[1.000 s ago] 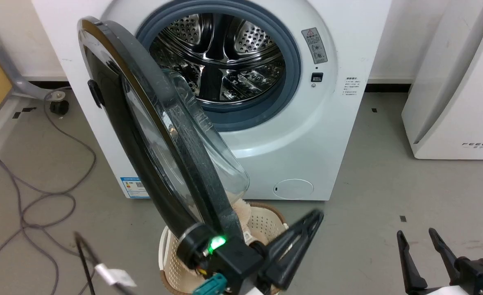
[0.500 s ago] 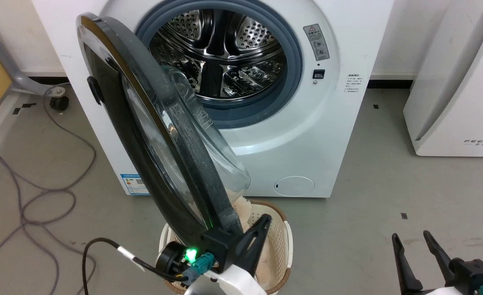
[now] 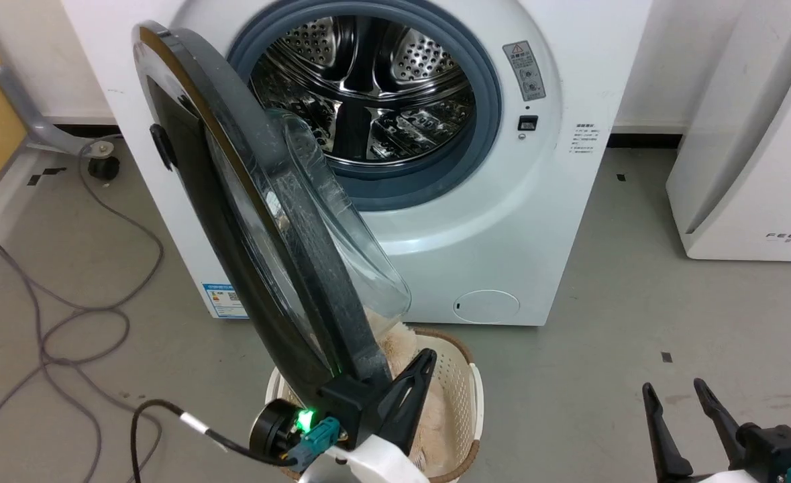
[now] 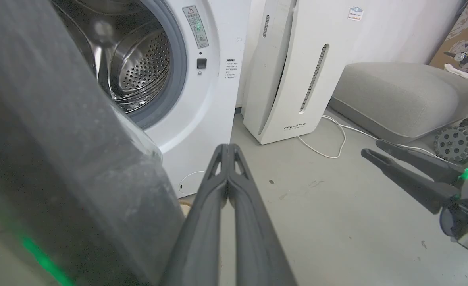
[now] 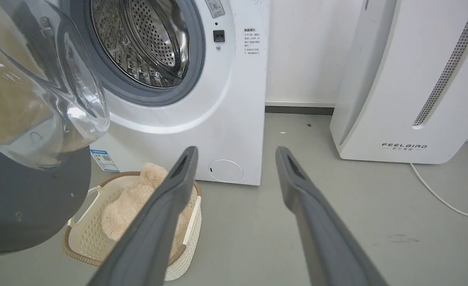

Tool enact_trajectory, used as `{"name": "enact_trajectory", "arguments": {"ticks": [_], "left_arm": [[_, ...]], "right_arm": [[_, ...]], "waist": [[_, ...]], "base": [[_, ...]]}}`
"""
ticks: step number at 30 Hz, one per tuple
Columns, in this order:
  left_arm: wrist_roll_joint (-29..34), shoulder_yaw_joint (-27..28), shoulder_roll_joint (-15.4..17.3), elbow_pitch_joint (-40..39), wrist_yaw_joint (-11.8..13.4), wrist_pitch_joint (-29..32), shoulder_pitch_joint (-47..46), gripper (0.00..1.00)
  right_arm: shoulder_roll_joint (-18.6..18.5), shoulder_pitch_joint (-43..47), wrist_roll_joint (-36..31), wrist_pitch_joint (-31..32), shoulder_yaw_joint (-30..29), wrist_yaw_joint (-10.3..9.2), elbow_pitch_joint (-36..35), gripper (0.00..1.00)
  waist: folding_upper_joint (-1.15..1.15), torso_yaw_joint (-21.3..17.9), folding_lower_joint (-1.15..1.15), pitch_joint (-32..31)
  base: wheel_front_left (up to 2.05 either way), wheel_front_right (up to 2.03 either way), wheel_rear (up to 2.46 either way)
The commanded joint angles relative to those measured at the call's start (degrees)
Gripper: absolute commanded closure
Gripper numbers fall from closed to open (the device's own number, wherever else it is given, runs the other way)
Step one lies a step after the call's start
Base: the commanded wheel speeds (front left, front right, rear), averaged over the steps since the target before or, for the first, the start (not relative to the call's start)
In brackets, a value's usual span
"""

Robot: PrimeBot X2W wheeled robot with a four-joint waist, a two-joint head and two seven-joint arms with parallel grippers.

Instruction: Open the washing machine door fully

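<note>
Left gripper (image 4: 228, 147) fingers pressed together just beside lower edge of washing machine door (image 3: 247, 221); right gripper (image 3: 673, 392) fingers spread, well apart.

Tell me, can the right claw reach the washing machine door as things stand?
Probably yes: the right claw stands open, with bare floor between it and the washing machine door; a laundry basket sits beneath.

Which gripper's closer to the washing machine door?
Left. The left gripper, shut, is right beside the lower rim of the washing machine door; the right gripper, open, is far off to the side.
</note>
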Motion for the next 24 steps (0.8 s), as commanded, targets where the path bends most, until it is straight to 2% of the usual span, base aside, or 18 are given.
{"name": "enact_trajectory", "arguments": {"ticks": [1,8,12,24], "left_arm": [[-0.27,0.92,0.76,-0.53,0.81,-0.06,0.81,1.0],[-0.05,2.59,2.61,-5.81,3.45,0.56,4.55,1.0],[2.04,3.79,4.27,-9.19,5.64,0.73,5.77,1.0],[3.15,9.01,6.01,-16.15,11.2,0.61,9.57,1.0]], "right_arm": [[0.18,0.58,0.17,-0.47,-0.02,0.03,0.24,0.0],[0.18,0.91,0.63,-0.61,-0.39,0.03,0.56,0.0],[0.18,1.19,0.79,-0.62,-1.01,0.03,0.66,0.0],[0.18,0.82,0.32,-0.32,-1.34,0.03,0.53,0.0]], "waist": [[0.0,0.21,0.0,-0.11],[0.0,1.92,0.0,-0.29],[0.0,3.56,0.0,-0.13],[0.0,8.82,0.0,0.4]], "base": [[0.0,0.0,0.0],[0.0,0.0,0.0],[0.0,0.0,0.0],[0.0,0.0,0.0]]}}
